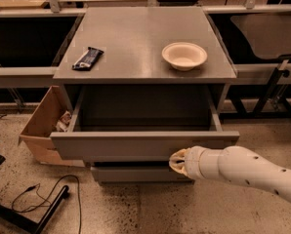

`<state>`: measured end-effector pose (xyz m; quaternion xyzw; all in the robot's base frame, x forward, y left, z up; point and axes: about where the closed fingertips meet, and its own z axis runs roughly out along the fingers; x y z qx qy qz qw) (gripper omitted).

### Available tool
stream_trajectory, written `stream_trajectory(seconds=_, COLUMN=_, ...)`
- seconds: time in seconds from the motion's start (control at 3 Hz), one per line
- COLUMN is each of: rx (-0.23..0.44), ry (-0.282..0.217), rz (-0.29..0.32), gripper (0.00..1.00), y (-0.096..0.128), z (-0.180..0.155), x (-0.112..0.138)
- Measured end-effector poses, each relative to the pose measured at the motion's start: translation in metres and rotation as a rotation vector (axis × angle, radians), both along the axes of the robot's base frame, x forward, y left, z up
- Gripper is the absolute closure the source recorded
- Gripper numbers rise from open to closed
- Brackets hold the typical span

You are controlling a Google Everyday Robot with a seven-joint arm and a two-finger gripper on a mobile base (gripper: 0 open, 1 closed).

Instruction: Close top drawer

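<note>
Touching top drawer point(140, 145) front: gripper point(177, 161), jaws shut | bowl point(184, 55), snack bar point(88, 58) on cabinet top point(135, 30)

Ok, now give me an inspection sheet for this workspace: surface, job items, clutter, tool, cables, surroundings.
Surface: grey cabinet top, flat, carrying two loose items.
Job's things: top drawer pulled out, not yet closed; nothing seen inside the visible part.
Clutter: white bowl upright on the right of the top; dark wrapped bar on the left.
Tool: tool at the drawer front's lower edge, right of centre.
Cables: black cable looping on the floor, lower left.
Surroundings: open cardboard box on the floor beside the cabinet's left side; lower drawer beneath.
</note>
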<state>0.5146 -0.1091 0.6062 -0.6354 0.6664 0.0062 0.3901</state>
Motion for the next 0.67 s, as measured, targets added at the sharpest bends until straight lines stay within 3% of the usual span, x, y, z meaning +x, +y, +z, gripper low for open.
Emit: stream_trajectory(seconds=0.67, rx=-0.001, ry=-0.056, rz=0.006, gripper=1.00, y=-0.008, z=-0.020, x=0.027)
